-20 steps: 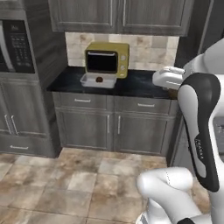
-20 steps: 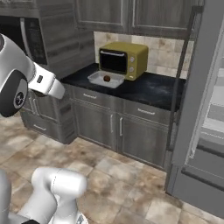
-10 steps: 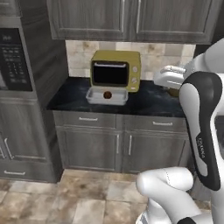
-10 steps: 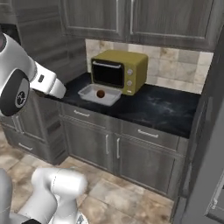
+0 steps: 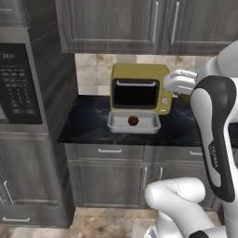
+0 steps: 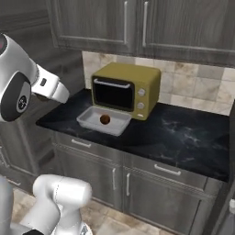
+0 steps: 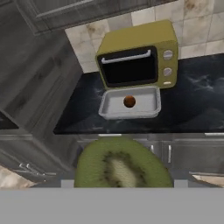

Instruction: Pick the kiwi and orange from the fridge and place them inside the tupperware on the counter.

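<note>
Base rolled closer, counter now centred. Gripper clamped on kiwi, high, well short of tupperware. Orange already inside tray. Risk: early release drops kiwi onto floor; microwave crowds far rim.

1 tupperware sits on the counter, and 1 orange lies inside it. Directly behind the tray, at 12 o'clock from it, stands 1 yellow-olive microwave with 2 round knobs on its right panel. 1 kiwi shows in the hand view, at 6 o'clock from the tray, its cut green face toward the camera. That makes 2 fruits in all: 1 in the tray, 1 out of it. Above the counter hang 2 upper cabinet doors with 2 bar handles. Below it the right base view shows 2 drawer handles and 2 lower door handles. 1 built-in black oven panel is at 9 o'clock from the tray.
</note>
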You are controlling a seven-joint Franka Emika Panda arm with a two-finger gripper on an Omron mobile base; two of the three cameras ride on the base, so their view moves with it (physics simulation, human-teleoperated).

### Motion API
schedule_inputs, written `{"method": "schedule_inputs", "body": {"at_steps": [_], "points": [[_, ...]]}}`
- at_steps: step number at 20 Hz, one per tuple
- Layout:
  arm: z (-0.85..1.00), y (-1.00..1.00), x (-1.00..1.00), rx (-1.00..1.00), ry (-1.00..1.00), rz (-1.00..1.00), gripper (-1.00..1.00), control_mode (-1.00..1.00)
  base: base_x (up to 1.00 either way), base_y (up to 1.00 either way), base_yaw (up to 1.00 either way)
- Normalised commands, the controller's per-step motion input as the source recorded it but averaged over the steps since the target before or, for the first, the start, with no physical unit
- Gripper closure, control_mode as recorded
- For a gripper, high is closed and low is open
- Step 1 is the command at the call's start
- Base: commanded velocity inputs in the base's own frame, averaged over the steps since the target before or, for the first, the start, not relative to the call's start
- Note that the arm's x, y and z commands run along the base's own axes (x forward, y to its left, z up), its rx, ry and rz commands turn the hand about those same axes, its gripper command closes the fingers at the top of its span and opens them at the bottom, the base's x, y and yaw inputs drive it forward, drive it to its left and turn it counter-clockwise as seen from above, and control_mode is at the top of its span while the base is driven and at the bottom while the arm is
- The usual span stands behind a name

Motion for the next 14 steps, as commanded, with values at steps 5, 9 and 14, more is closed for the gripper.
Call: {"method": "schedule_inputs", "body": {"at_steps": [5,9,14], "points": [[0.0,0.0,0.0,0.0,0.0,0.0,1.0,1.0,0.81,0.52,-0.24],[0.0,0.0,0.0,0.0,0.0,0.0,1.0,1.0,0.78,0.41,-0.21],[0.0,0.0,0.0,0.0,0.0,0.0,1.0,1.0,0.65,0.21,-0.26]]}}
